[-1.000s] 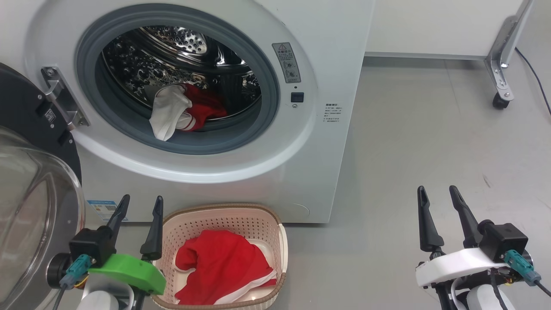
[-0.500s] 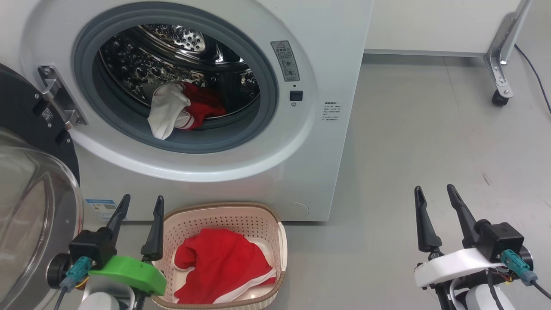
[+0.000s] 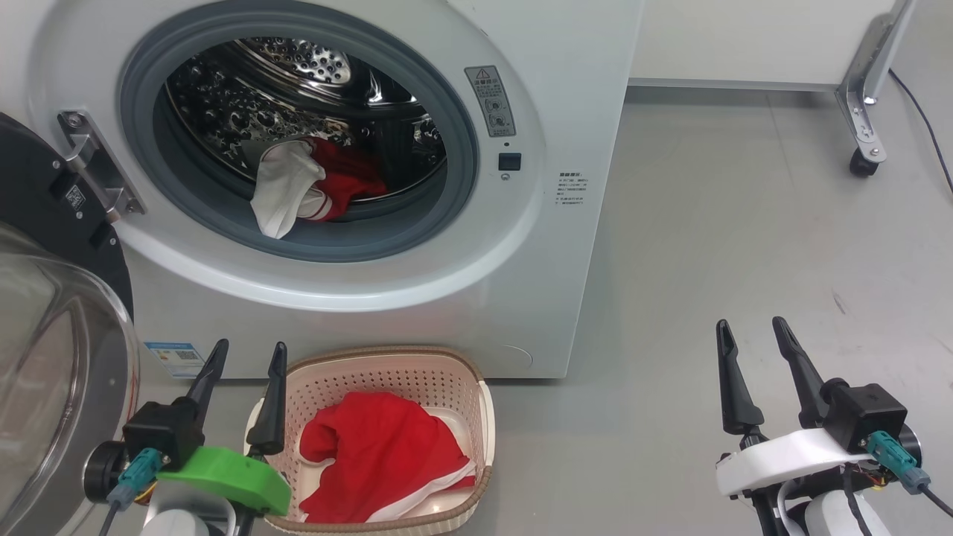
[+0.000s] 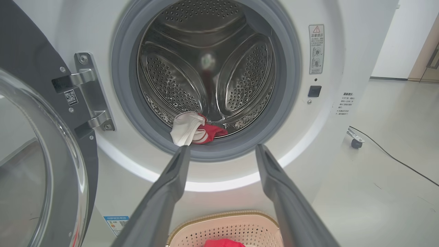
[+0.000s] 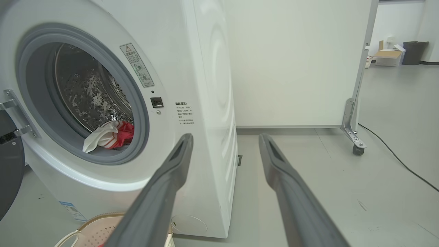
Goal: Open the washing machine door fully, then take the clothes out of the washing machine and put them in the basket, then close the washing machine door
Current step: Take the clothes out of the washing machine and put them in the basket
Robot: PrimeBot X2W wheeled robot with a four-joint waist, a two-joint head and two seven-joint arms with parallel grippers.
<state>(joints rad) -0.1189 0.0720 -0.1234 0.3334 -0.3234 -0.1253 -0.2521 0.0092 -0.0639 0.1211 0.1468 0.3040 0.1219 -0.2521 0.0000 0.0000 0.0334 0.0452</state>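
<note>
Nearest the robot, the left gripper, green-shelled at the wrist, stood with its two long dark fingers spread apart, grasping nothing, its tips just beside the basket's left edge. In the left wrist view those fingers framed the drum mouth, with the basket's rim low between them. The right gripper, white-shelled, likewise stood released and empty over the bare grey floor, well apart from the machine.

One small cream perforated plastic basket with a brown woven-look rim sat on the floor, close against the machine's front. It held one soft red garment with white stripe trim.

On the left, one large round door, glossy black rim and bulging clear glass bowl, hung swung wide on one metal hinge, crowding the left gripper's outer side.

Behind the basket rose one big white front-loading washing machine, with one small blue label low on its front. Inside the grey rubber ring, at the front lip of the perforated steel drum, lay one bundle of white and red cloth, the white part hanging onto the ring.

Farthest off, to the right, stood one white panel on a metal leg with one castor, and one black cable.
</note>
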